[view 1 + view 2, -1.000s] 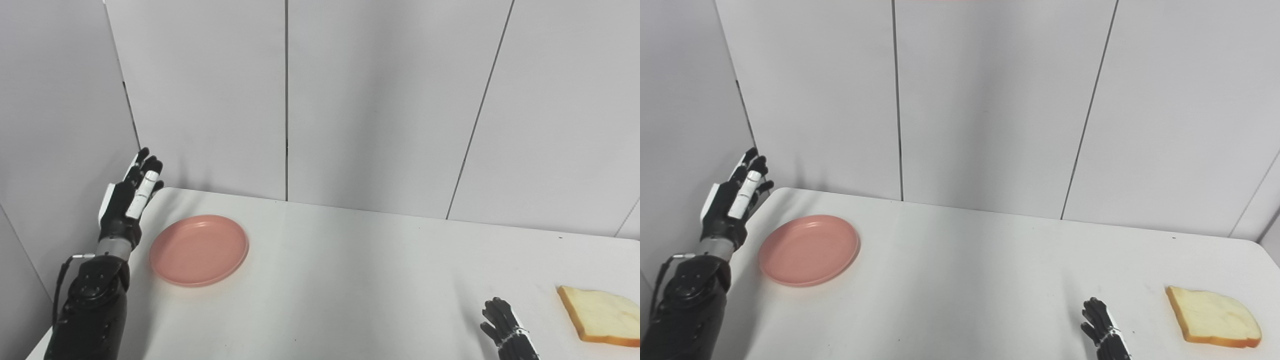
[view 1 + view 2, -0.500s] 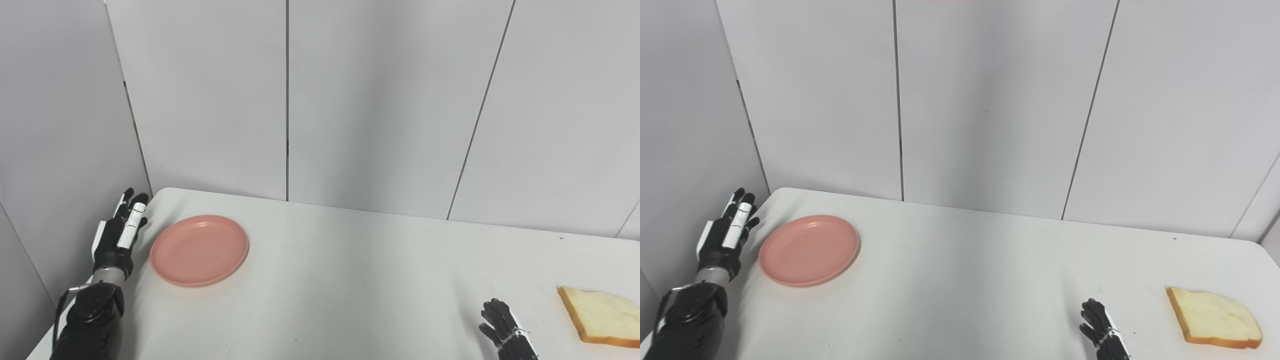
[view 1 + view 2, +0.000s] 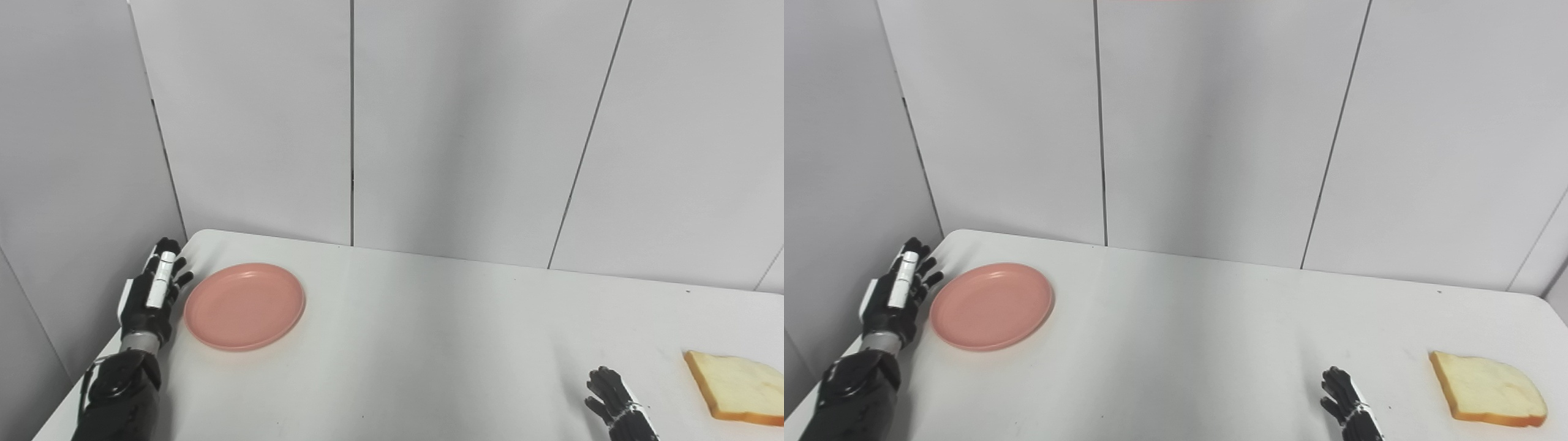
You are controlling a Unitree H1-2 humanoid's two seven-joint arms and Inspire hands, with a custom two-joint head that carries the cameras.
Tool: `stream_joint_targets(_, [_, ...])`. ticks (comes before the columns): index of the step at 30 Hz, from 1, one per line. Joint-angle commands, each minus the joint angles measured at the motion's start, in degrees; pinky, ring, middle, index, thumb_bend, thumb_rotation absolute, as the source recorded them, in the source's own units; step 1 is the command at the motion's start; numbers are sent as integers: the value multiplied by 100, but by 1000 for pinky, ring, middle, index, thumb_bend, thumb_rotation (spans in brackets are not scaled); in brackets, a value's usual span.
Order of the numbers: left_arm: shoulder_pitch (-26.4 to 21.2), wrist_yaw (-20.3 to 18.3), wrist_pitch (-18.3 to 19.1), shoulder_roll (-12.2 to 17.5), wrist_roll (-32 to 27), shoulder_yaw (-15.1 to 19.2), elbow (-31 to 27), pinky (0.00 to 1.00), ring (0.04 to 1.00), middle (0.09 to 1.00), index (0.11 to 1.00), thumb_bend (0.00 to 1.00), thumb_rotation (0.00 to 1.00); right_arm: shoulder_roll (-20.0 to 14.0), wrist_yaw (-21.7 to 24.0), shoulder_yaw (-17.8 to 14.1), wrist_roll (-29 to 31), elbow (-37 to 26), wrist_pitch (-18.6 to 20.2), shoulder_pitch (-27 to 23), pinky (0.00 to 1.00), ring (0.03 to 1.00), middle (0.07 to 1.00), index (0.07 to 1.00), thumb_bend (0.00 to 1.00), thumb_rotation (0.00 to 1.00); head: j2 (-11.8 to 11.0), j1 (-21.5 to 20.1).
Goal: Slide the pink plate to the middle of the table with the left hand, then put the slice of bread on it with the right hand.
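- The first step is about to start: the left hand (image 3: 153, 294) is just beside the left rim of the pink plate (image 3: 245, 305), fingers apart, holding nothing.
- Next, I think it must push the plate sideways toward the middle of the table (image 3: 429, 343).
- The right hand (image 3: 1344, 401) waits low, fingers spread, near the slice of bread (image 3: 1488, 389) at the right.

The left hand (image 3: 153, 294) has dropped beside the pink plate (image 3: 244, 305)
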Motion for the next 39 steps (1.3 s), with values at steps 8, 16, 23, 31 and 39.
stream_joint_targets(8, [-376,-650,-226,-43,-158,-189,-148,954,971,959,958,879,734,-135,-59,28,-173,1189,-180,165,879,905,902,901,862,936,58,-45])
stream_joint_targets(16, [-394,-738,-354,-68,-37,-384,173,926,987,965,956,895,715,-116,-49,38,-181,1160,-172,174,870,899,898,898,866,930,76,-73])
stream_joint_targets(23, [-326,-930,-409,-133,-101,-483,159,914,972,963,964,886,700,-100,-73,59,-269,1135,-184,180,859,895,895,897,849,941,101,-154])
stream_joint_targets(31, [-273,-1105,-430,-249,3,-755,77,843,943,940,963,844,722,-83,-80,70,-320,1134,-162,178,850,889,892,896,853,942,105,-213])
stream_joint_targets(39, [-196,-1017,-261,-531,13,-969,-355,831,924,927,923,896,680,-64,-63,97,-320,1085,-103,192,849,891,894,894,866,932,125,-251])
